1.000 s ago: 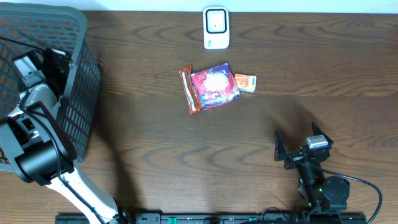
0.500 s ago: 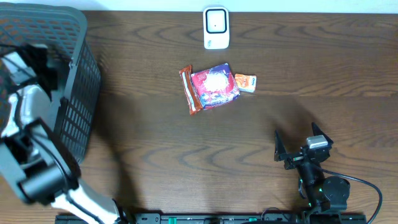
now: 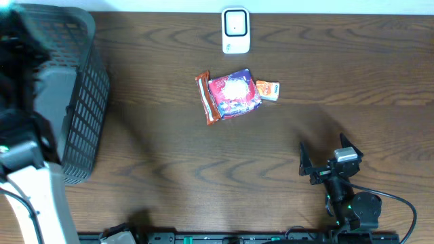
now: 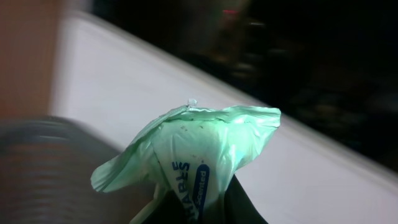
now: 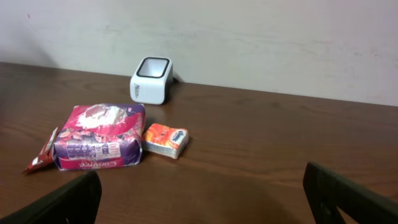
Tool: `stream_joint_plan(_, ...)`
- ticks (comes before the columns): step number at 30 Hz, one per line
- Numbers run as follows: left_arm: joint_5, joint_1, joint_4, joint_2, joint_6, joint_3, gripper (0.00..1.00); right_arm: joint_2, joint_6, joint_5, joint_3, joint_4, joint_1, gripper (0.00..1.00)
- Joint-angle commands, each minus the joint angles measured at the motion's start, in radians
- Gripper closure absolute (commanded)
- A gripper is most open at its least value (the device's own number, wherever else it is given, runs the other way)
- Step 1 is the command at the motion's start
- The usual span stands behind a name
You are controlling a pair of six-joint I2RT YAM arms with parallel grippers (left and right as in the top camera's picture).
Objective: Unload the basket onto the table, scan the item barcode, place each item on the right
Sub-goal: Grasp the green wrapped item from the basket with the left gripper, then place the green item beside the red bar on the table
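Note:
In the left wrist view my left gripper is shut on a pale green packet with blue lettering, which sticks up from between the dark fingers. In the overhead view the left arm is a large blur over the basket. The white barcode scanner stands at the table's far edge, also seen in the right wrist view. My right gripper rests near the front right of the table, open with nothing between its fingers.
A dark mesh basket fills the left side. Mid-table lie a purple and red packet, a small orange pack and a red-brown wrapper. A pale wall runs behind the scanner.
The left arm has swung up and over the basket, growing larger and blurred in the overhead view. The right arm and the items on the table have not moved.

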Motion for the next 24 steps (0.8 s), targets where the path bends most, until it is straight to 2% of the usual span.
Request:
stream_joint_plan(1,0.026,-0.187,-0.012,-0.015,-0.099,0.009,0.93,-0.005,-0.012,0.001,-0.003,-0.003,-0.012,0.01)
stream_joint_plan(5,-0.115,-0.416,-0.130,0.032,-0.089,0.009,0.93,-0.005,-0.012,0.001,-0.003,-0.003,-0.012,0.01)
stream_joint_plan(10,-0.194,-0.587,-0.274,0.201,-0.015,0.009,0.93,-0.005,-0.012,0.001,-0.003,-0.003,-0.012,0.01)
stream_joint_plan(14,-0.206,-0.657,-0.304,0.381,0.033,0.009,0.92,-0.005,-0.012,0.001,-0.003,-0.003,-0.012,0.01)
stream_joint_plan(19,-0.341,-0.683,-0.300,0.585,0.032,0.009,0.92,-0.005,-0.012,0.001,-0.003,-0.003,-0.012,0.01)
stream_joint_plan(24,-0.265,-0.690,-0.285,0.729,0.024,0.009,0.93,-0.005,-0.012,0.001,-0.003,-0.003,-0.012,0.01)
